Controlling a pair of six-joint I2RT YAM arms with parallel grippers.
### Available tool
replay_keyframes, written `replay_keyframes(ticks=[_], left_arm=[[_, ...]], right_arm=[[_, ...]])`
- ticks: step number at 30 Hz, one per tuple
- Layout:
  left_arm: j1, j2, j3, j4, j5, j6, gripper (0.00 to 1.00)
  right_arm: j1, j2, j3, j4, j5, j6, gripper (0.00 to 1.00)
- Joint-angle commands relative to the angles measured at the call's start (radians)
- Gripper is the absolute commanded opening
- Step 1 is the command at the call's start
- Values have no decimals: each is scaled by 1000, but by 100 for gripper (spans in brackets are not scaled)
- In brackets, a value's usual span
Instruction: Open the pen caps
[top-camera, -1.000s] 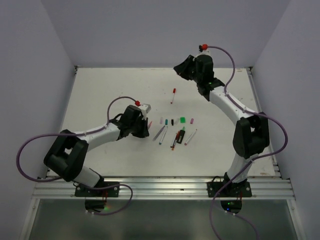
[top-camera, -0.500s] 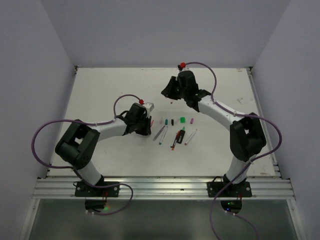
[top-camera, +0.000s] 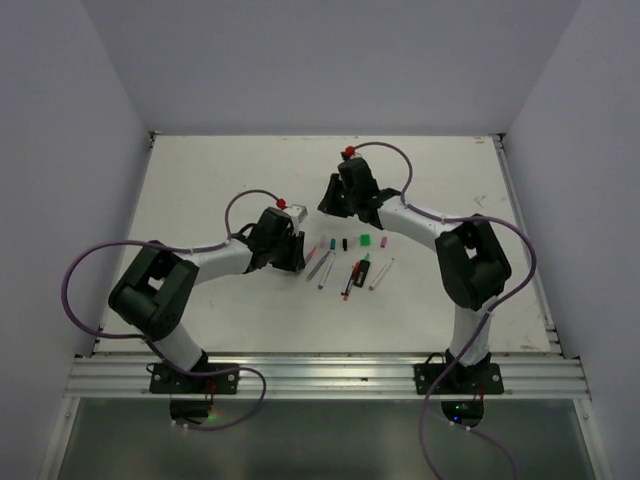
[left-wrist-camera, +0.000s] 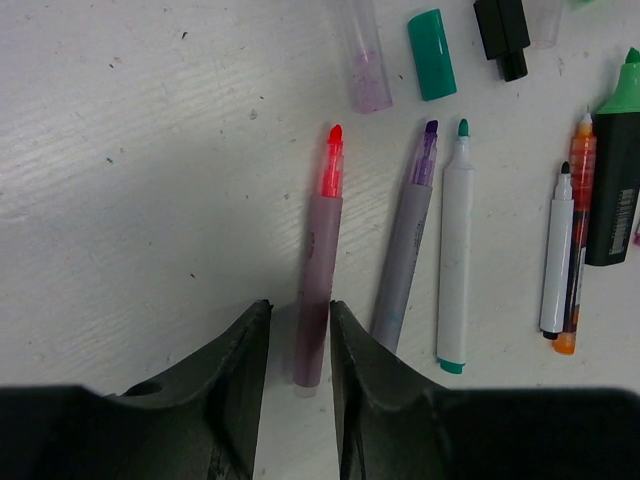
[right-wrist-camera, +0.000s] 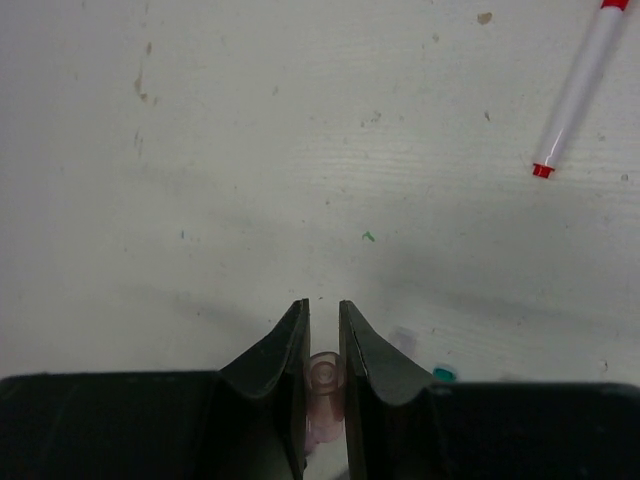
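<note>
One white table, two grippers working low over it: a pen straddled, a cap pinched.

We are seeing the left gripper with its jaws standing apart around the back end of the uncapped pink pen, which is lying flat just beside the purple-tipped pen. The right gripper is clamping a pale pink cap. We are judging that this cap wants setting down near the teal cap and black cap, clear of the barrels, before going for the red-capped pen. No containers are showing.
</note>
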Motion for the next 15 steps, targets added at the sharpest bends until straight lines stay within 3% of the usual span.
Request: replay_keyframes(ticks=[1,6,9,15], left_arm=[[-3,-26,-35,-31,-51,-31,34],[-1,-137,-53,-28,-137,-59,38],[5,-210,-59,-41,-227,-73,47],[48,-333,-82,-51,-307,-86,75]], right_arm=[[22,38,31,-33,41,6,0],[52,87,61,-70,59,1,0],[68,116,82,-101,70,1,0],[89,170,119,-148,99,8,1]])
